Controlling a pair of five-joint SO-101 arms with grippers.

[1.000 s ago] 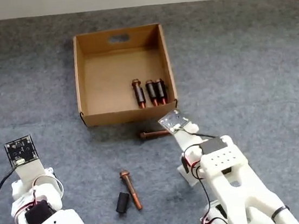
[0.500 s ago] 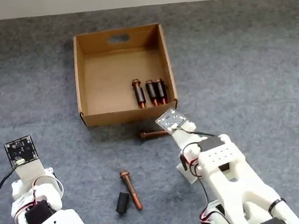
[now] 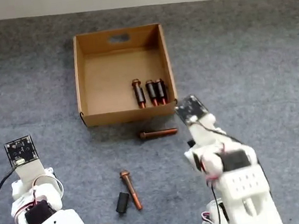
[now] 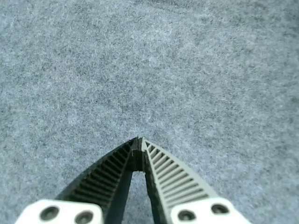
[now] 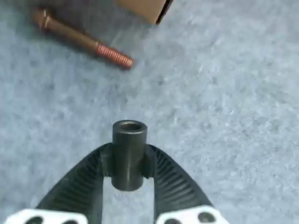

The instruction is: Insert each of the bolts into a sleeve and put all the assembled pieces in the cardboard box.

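Observation:
My right gripper [image 5: 127, 161] is shut on a black sleeve [image 5: 128, 151], held upright just above the carpet. A copper bolt [image 5: 81, 42] lies ahead of it; in the high view this bolt [image 3: 158, 134] rests in front of the cardboard box [image 3: 127, 115]. Three assembled pieces [image 3: 149, 92] lie inside the box near its front right corner. A second loose bolt [image 3: 130, 189] and a loose black sleeve [image 3: 122, 202] lie between the arms. My left gripper [image 4: 138, 142] is shut with nothing in it, over bare carpet at the near left.
The right arm [image 3: 220, 158] stands right of the loose bolt by the box. The left arm [image 3: 31, 192] stays at the near left corner. Grey carpet [image 3: 253, 66] lies open to the right of the box.
The right arm has lifted a little and moved forward, toward the box, carrying the sleeve. The left arm has not moved.

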